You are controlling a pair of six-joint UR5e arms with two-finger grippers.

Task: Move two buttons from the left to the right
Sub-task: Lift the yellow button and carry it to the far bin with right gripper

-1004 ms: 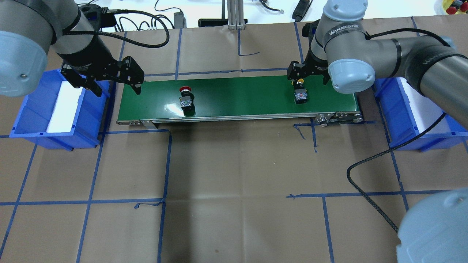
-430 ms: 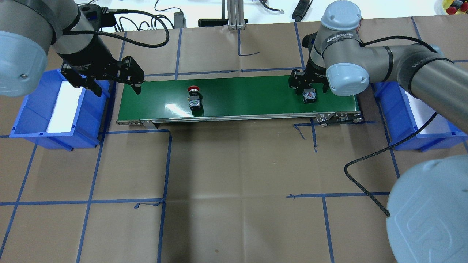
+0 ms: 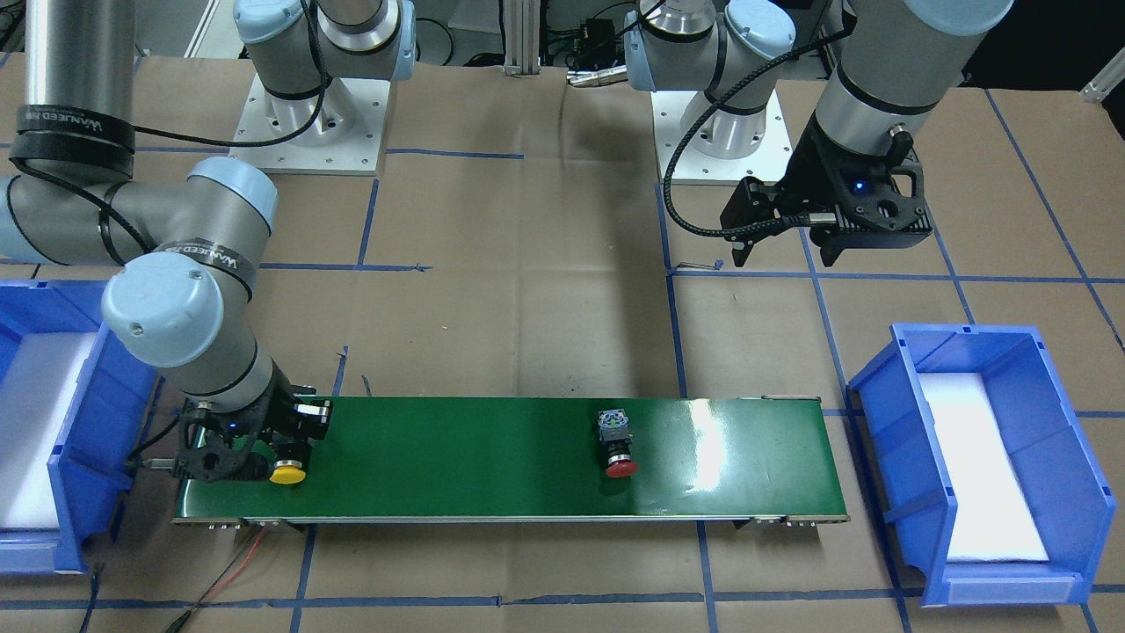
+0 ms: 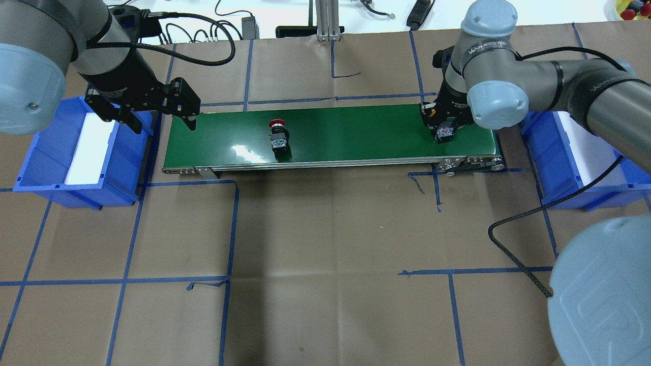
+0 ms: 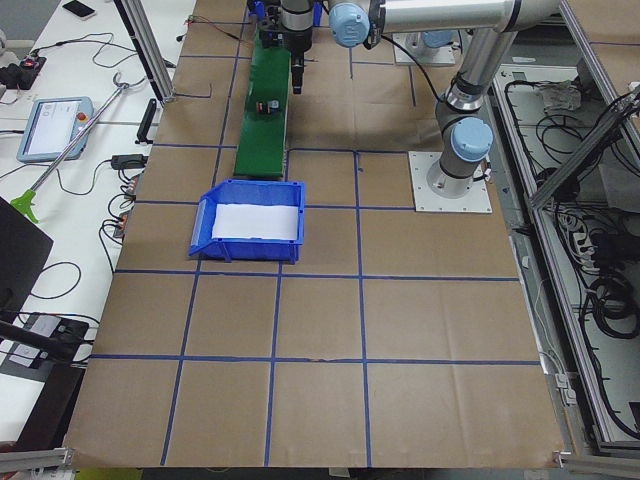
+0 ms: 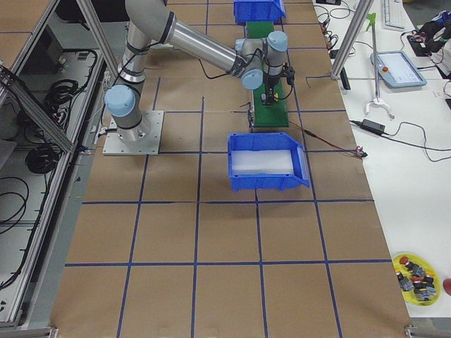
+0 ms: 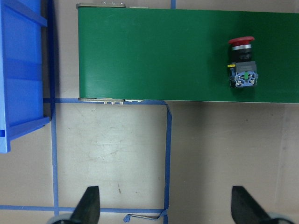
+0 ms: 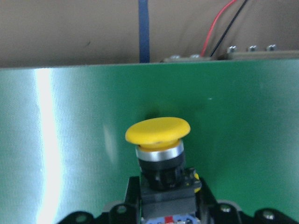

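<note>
Both buttons are sitting farther toward the belt's right end than a second ago, and the right gripper [image 4: 443, 128] is travelling along with the yellow one, its jaws drawn in from their wider stance. The yellow button [image 8: 158, 130] is lying on its side near the right end of the green belt [image 4: 346, 122], and the right gripper is clamping its grey block from both sides. The red button [image 4: 278, 138] is lying on its side left of mid-belt, cap pointing to the operators' edge, untouched.

The left gripper [image 3: 785, 255] is hovering by the belt's left end, its fingers [image 7: 91, 205] spread wide apart, holding nothing. The right arm's grey elbow is hanging over the belt's right end and partly hiding the right bin [image 4: 546, 157] in the overhead view. Red and black wires [image 8: 217, 28] are running out from under that end.

A long run of green belt is separating the two buttons. The yellow cap is sitting near the operators' edge, and the right bin is standing just past the belt's end. The left bin [image 4: 35, 168] is standing just beyond the opposite end.

Counted: two buttons, two blue bins with white liners, one belt, two arms.
</note>
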